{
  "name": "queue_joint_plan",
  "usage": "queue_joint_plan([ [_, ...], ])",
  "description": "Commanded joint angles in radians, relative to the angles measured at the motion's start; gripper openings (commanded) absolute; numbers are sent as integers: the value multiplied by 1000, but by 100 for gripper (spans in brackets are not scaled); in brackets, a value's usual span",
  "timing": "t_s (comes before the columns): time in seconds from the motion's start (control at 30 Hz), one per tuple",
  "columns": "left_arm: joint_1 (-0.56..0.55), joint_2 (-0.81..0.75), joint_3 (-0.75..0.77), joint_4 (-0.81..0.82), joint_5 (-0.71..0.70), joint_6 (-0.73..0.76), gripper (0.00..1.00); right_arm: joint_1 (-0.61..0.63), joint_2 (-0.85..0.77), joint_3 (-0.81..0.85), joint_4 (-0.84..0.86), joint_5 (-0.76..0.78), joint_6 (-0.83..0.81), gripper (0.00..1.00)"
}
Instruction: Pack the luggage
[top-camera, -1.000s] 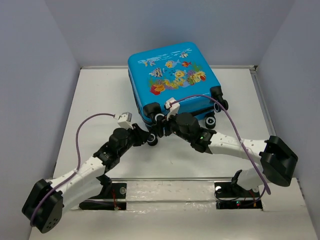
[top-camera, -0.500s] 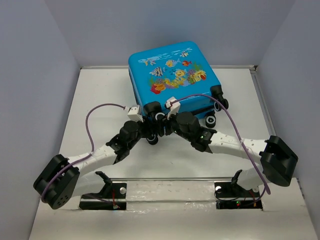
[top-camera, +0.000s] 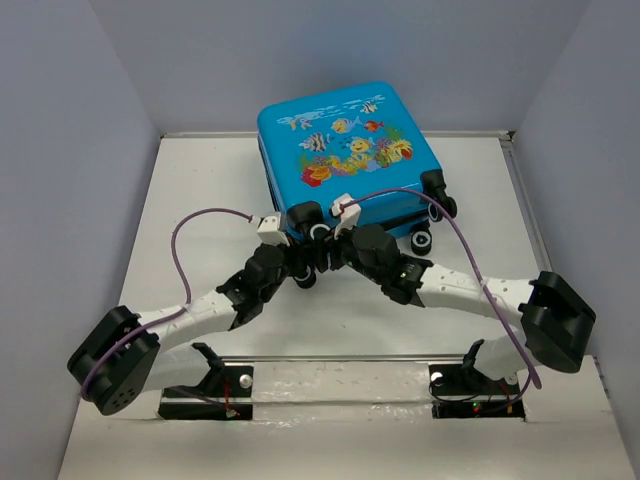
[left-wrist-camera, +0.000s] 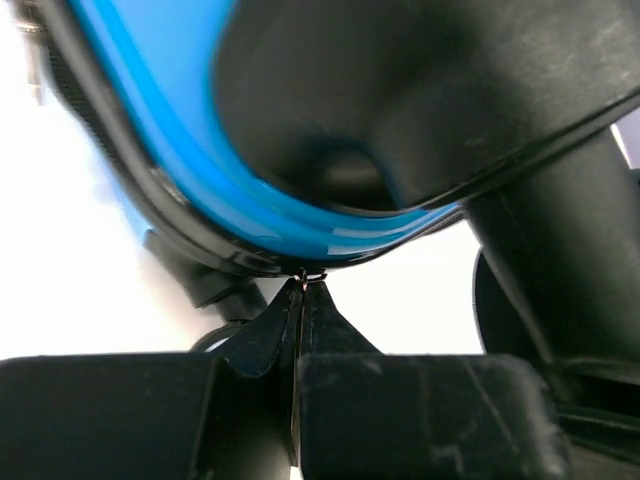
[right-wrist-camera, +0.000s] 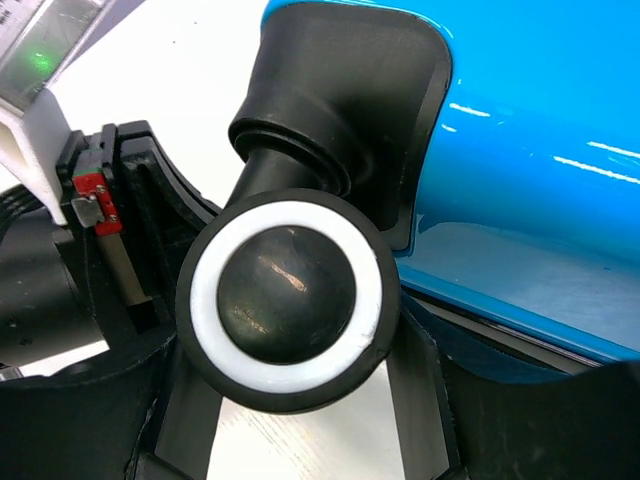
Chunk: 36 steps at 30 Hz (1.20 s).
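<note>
both grippers at the luggage's near-left corner

luggage (top-camera: 345, 150) lies closed, fish-print shell up, at the far middle of the table (top-camera: 200, 200), with its wheels towards the arms.

left gripper (left-wrist-camera: 303, 290): clenched, fingertips pressed flat together. the tips touch the black zipper band (left-wrist-camera: 200, 240) under the blue shell. a tiny metallic loop sits right at the tips; too small to tell whether it is pinched.

right gripper (top-camera: 323, 246): grasping a wheel (right-wrist-camera: 288, 300), black with a white ring, at the same corner. its fingers (right-wrist-camera: 425, 390) lie against the wheel on either side.

the two grippers sit just beside each other, nearly nose to nose.
</note>
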Motion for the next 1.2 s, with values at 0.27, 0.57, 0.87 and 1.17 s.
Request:
queue_joint_plan([
  [0.27, 138, -115, 21, -319, -386, -15, 6, 11, -262, -83, -35, 152, 1, 7],
  [0.57, 396, -32, 141, -181, -274, 21, 6, 11, -368, -136, -122, 66, 36, 7],
  [0.87, 436, -30, 202, -192, -285, -65, 10, 60, -330, -124, -95, 25, 45, 7],
  [1.17, 437, -579, 232, -403, -242, -78, 99, 78, -454, -75, -219, 48, 45, 7],
])
